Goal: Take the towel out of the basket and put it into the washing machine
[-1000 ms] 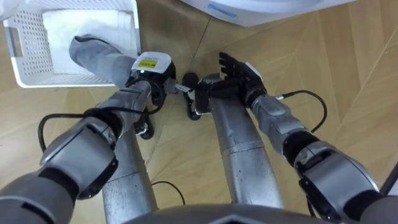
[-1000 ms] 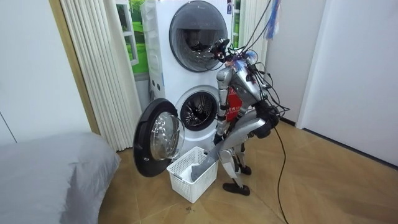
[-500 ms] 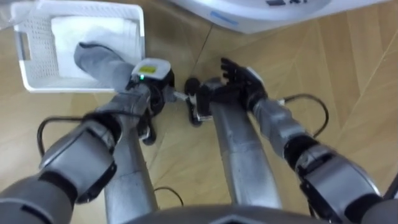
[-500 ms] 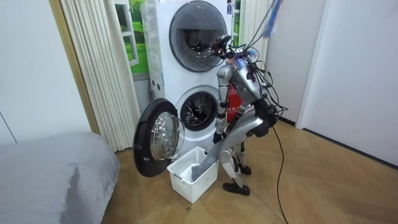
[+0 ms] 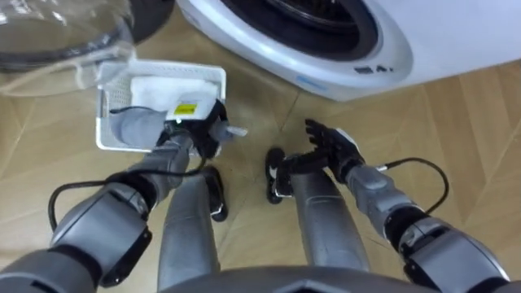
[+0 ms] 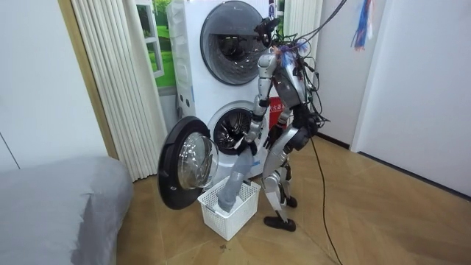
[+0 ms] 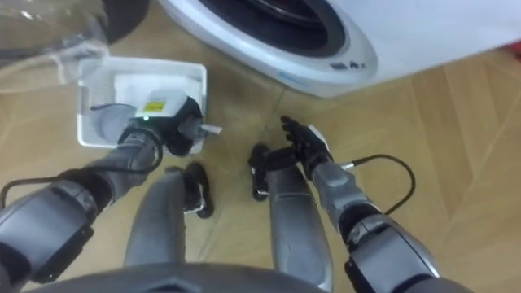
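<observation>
Nearest, the right robot hand (image 5: 329, 148) hangs above the wooden floor (image 5: 460, 122), just beside the robot's right leg. Its fingers are straight and spread, and it holds nothing.

The left robot hand (image 5: 198, 124) is raised over the near edge of a white perforated plastic basket (image 5: 104, 114). Its fingers are curled round the upper end of a grey towel (image 5: 134, 127). In the room view the towel (image 6: 234, 180) hangs from that hand in a long fold, with its lower end reaching down into the basket (image 6: 221, 219). The towel is therefore held, partly lifted, and outside the drum.

A white folded cloth (image 5: 167, 88) lies in the far half of the basket. The basket stands on the floor, between the robot's feet and the machine's open door.

Beyond it is a white front-loading washing machine (image 5: 391, 41). Its round glass door (image 6: 188, 165) is swung wide open toward the room view's left, leaving the dark drum opening (image 6: 235, 132) exposed. The robot stands upright directly before this opening.

A second white machine with a closed round door (image 6: 234, 33) is stacked on top of the first.
</observation>
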{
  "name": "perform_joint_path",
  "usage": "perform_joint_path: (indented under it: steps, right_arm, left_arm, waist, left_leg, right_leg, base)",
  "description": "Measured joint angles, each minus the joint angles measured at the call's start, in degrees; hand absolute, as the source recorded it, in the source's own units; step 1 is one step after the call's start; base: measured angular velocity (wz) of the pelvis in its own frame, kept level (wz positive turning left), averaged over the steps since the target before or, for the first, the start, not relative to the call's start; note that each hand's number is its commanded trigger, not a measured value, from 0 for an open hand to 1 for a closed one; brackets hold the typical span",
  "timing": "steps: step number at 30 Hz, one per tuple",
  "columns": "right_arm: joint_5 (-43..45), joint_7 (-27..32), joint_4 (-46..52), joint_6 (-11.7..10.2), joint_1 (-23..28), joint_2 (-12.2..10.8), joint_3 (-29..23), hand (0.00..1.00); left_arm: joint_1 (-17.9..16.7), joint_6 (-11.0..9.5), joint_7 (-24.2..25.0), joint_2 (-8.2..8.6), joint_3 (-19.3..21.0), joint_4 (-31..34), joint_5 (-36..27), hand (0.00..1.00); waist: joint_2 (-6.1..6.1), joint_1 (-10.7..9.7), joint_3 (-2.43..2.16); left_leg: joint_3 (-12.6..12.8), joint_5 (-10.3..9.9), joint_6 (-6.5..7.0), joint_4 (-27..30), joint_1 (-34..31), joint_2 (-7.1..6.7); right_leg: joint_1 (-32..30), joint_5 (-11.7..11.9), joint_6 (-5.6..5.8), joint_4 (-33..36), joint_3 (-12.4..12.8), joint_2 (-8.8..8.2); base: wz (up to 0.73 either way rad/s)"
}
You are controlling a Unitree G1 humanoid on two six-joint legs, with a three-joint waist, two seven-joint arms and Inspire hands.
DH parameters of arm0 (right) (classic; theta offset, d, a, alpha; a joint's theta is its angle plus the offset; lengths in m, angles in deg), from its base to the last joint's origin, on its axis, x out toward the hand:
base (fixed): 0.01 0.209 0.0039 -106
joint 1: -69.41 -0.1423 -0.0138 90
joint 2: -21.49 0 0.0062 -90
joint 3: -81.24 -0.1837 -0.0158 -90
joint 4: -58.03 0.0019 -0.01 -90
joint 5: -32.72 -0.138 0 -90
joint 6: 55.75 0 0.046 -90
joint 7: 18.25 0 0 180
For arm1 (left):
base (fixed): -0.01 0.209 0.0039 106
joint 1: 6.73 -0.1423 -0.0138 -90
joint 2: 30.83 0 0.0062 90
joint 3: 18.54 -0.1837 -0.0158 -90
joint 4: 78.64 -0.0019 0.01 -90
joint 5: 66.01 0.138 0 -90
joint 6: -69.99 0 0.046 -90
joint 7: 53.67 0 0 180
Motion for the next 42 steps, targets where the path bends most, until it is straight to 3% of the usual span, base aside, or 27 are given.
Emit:
perform_joint_path:
  steps: [5, 10, 15, 20, 21, 25, 27, 30, 37, 38, 39, 42]
  right_arm:
    - [3.0, -0.1, 0.3, -0.5, -0.1, 0.9, -0.1, 0.0]
    - [7.3, -2.0, 0.5, -1.0, -0.3, 1.0, -0.2, 0.0]
    - [9.9, -4.0, 1.5, -1.0, 0.0, 1.0, -0.3, 0.0]
    - [11.2, -4.7, 2.4, -1.3, 0.1, 0.7, -0.2, 0.0]
    - [11.3, -5.1, 2.4, -1.3, 0.3, 0.7, -0.2, 0.0]
    - [11.3, -6.3, 2.4, -1.3, 1.3, 0.7, -0.3, 0.0]
    - [11.6, -7.0, 2.5, -1.3, 1.7, 0.7, -0.8, 0.0]
    - [11.7, -8.1, 2.9, -1.4, 2.3, 0.9, -2.1, 0.0]
    - [11.0, -9.6, 3.2, -1.4, 2.9, 1.0, -2.4, 0.0]
    - [10.9, -9.6, 3.2, -1.4, 3.2, 0.9, -2.7, 0.59]
    - [11.0, -9.5, 3.1, -1.4, 3.5, 0.8, -2.8, 1.0]
    - [11.0, -9.4, 2.8, -1.4, 3.6, 0.7, -2.9, 1.0]
  left_arm:
    - [-1.0, -1.4, -1.4, -0.13, 1.3, 4.6, -6.8, 1.0]
    - [-2.5, -2.8, 1.5, 0.36, 3.3, 11.3, -15.0, 1.0]
    - [-6.0, -3.9, 11.4, 1.64, 2.1, 17.0, -30.8, 1.0]
    - [-7.6, -4.0, 22.9, 2.52, 0.9, 22.8, -40.5, 1.0]
    - [-7.7, -4.1, 25.4, 2.51, 0.5, 24.0, -41.8, 1.0]
    - [-7.8, -4.1, 32.2, 2.45, -0.5, 25.0, -48.7, 1.0]
    - [-8.4, -4.1, 36.1, 2.41, -1.2, 25.5, -54.4, 1.0]
    - [-10.5, -4.1, 40.4, 2.43, -1.9, 28.8, -59.3, 1.0]
    - [-10.7, -3.6, 46.3, 1.23, -2.3, 30.8, -66.4, 1.0]
    - [-10.9, -3.5, 47.3, 0.59, -2.2, 32.0, -67.8, 1.0]
    - [-10.9, -3.5, 47.9, 0.49, -1.9, 32.9, -68.6, 1.0]
    - [-10.9, -3.5, 49.3, 0.49, -1.7, 34.2, -69.6, 1.0]
  waist:
    - [1.15, 0.7, 0.11]
    - [1.28, 2.3, 0.11]
    - [1.26, 2.1, -0.01]
    - [1.02, 2.4, -0.2]
    - [0.92, 2.7, -0.52]
    - [0.88, 3.1, -0.95]
    - [0.92, 3.2, -1.88]
    - [0.93, 3.4, -2.05]
    - [0.96, 3.3, -2.07]
    - [0.97, 3.3, -2.07]
    - [0.96, 3.3, -2.07]
    - [0.96, 3.3, -2.07]
  left_leg:
    - [0.0, 0.5, 0.31, -2.4, 3.0, 0.04]
    - [0.2, 0.6, 0.4, -4.2, 5.2, -0.23]
    - [0.2, 1.0, 0.6, -5.9, 7.7, -1.0]
    - [0.1, 1.1, 0.86, -6.0, 7.8, -1.05]
    - [0.1, 1.1, 0.88, -6.0, 7.8, -1.06]
    - [0.1, 1.2, 0.87, -6.3, 9.8, -0.95]
    - [0.1, 1.3, 1.01, -7.1, 10.4, -0.97]
    - [0.1, 1.6, 1.18, -7.5, 11.0, -1.05]
    - [0.3, 2.4, 1.57, -8.1, 11.3, -0.99]
    - [0.5, 2.6, 1.62, -8.4, 11.4, -0.99]
    - [0.7, 2.8, 1.79, -8.8, 11.5, -1.02]
    - [1.0, 2.8, 1.84, -8.9, 11.6, -1.04]
  right_leg:
    - [3.8, 0.3, 0.45, -2.9, -1.1, -0.36]
    - [5.5, 0.3, 0.59, -3.9, -0.9, -0.5]
    - [7.8, 0.2, 0.81, -4.9, -1.5, -1.25]
    - [8.4, 0.4, 1.18, -5.8, -1.8, -1.32]
    - [8.5, 0.4, 1.26, -5.8, -1.8, -1.32]
    - [10.9, 0.4, 1.29, -6.5, -2.3, -1.29]
    - [11.6, 0.6, 1.62, -7.2, -2.4, -1.22]
    - [12.5, 0.9, 2.09, -7.9, -2.4, -1.22]
    - [13.1, 2.0, 2.36, -9.2, -2.4, -1.09]
    - [13.2, 2.3, 2.4, -9.6, -2.4, -1.08]
    - [13.2, 2.5, 2.48, -9.8, -2.4, -1.17]
    - [13.3, 2.6, 2.61, -9.8, -2.1, -1.2]
  base:
    - [0.11]
    - [0.01]
    - [0.07]
    - [0.02]
    - [0.0]
    - [0.04]
    - [0.02]
    - [0.0]
    - [0.0]
    - [0.0]
    - [0.0]
    - [-0.02]
